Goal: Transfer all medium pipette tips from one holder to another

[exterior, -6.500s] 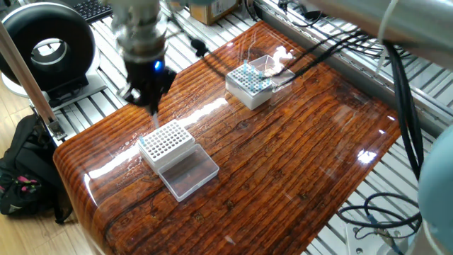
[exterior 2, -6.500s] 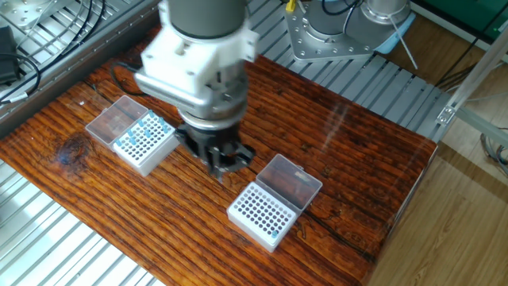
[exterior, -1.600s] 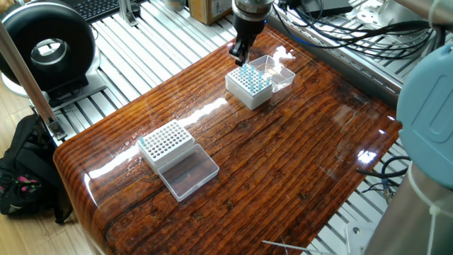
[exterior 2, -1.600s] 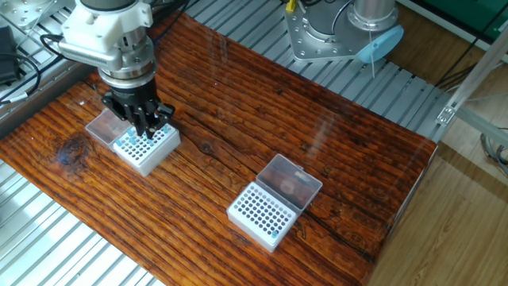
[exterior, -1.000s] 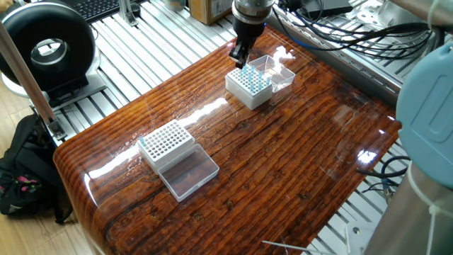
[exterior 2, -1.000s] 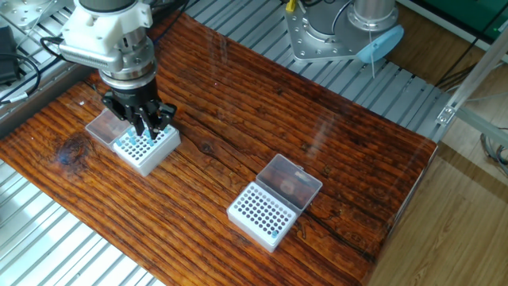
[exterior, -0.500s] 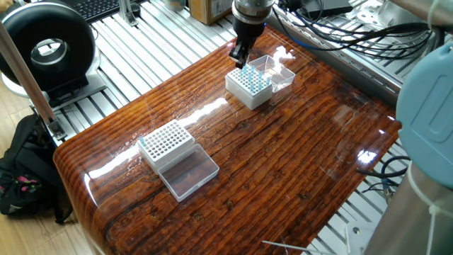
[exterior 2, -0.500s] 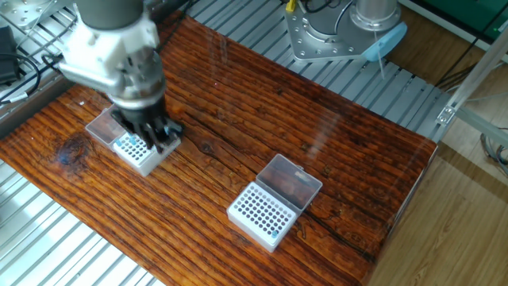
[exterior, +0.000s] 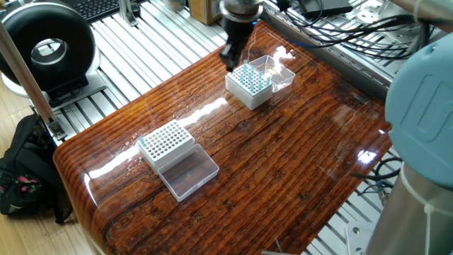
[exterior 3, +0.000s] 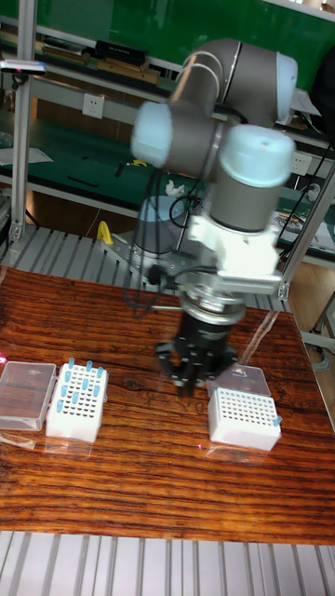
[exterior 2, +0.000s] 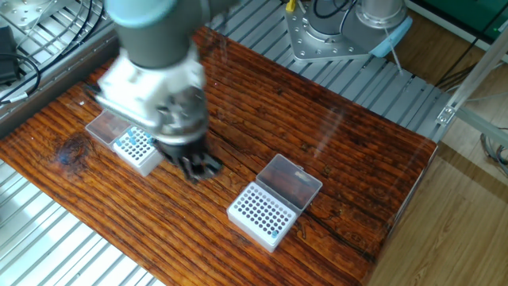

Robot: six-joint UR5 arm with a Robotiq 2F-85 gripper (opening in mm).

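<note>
The claw, mid-frame between the holders, is blurred; its grip can't be told. It seems mid-carry. Next, line up over the right holder.

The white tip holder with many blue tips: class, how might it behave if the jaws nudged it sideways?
The white tip holder looks small and hollow, so probably light and apt to slide on the glossy table. Its open clear lid lies alongside, so it may swing. The loosely seated blue tips could jostle.

Slender pale-blue medium pipette tips are standing upright, scattered across the holes of a white holder sitting at the desk's left side in the tall view. One more tip is standing at a corner of the other holder, well apart to the right.
</note>
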